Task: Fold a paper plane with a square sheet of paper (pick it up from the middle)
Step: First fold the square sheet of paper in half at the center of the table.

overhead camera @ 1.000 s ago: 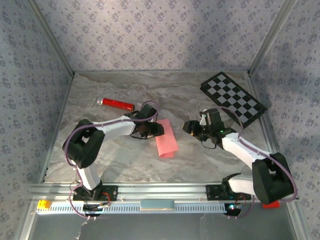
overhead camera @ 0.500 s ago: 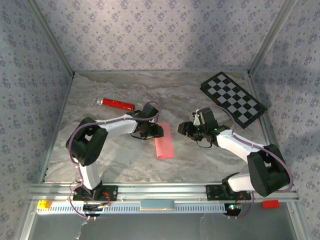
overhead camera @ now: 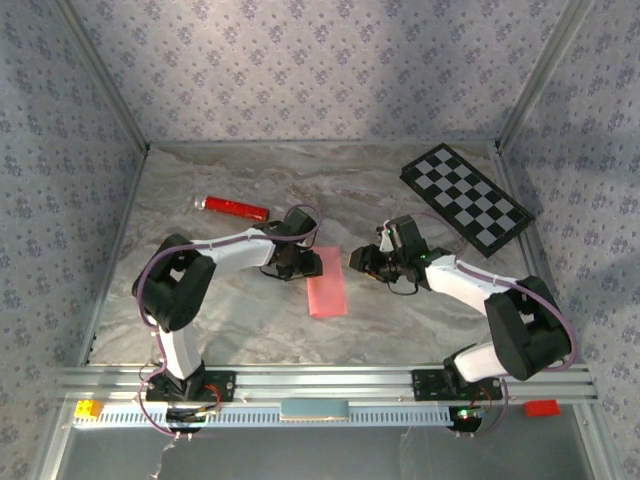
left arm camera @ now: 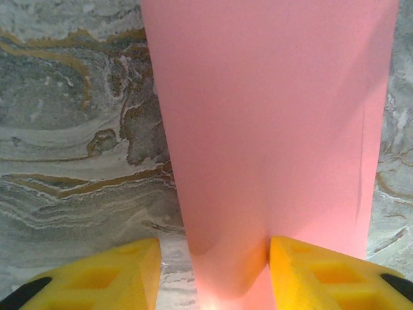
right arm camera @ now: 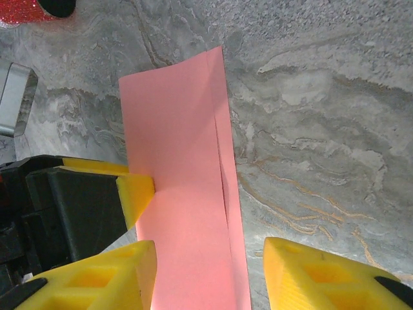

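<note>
Setting: robot lab test cell. Marble-patterned worktop [overhead camera: 250, 330] enclosed by floral-patterned wall panels [overhead camera: 300, 70] in aluminium framing [overhead camera: 100, 80]. Two arms bolted to an aluminium rail [overhead camera: 320, 380] at the near edge. Black-and-white checkerboard [overhead camera: 466, 198] lies at far right.

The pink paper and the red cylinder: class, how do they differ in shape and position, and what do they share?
The pink paper is flat, a folded rectangle; the red cylinder is round and slim. The pink paper lies between the two arms, at the left pincer; the red cylinder lies apart, farther back and left. Both rest on the marbled table.
</note>
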You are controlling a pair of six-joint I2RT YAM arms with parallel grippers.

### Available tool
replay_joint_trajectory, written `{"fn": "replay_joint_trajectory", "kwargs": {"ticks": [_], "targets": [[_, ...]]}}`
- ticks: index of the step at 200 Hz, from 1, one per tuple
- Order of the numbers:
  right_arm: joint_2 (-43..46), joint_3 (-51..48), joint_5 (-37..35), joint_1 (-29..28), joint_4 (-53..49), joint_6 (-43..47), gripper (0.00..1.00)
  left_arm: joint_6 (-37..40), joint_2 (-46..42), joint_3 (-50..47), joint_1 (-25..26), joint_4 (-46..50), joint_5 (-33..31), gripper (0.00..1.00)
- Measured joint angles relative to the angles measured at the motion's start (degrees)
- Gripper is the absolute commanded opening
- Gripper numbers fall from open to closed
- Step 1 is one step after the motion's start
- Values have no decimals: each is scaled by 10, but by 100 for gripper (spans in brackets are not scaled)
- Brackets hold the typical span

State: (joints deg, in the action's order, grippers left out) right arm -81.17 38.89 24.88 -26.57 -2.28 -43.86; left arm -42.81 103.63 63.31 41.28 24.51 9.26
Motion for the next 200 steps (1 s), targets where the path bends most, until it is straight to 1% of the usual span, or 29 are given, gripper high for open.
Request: {"fn": "replay_joint_trajectory", "kwargs": {"ticks": [28,75,144,200], "targets": [[0,0,0,-1,0,0,49,3,0,0,0,0,-1,48],[-6,0,0,-1,0,0,50,3,10,10,0,5,0,53],[-16,1,-6,-1,-4,0,50,15,30,43,1,41,0,54],[-16,1,-17,-1,-6,0,51,23,58,88,23,95,-48,55]]}}
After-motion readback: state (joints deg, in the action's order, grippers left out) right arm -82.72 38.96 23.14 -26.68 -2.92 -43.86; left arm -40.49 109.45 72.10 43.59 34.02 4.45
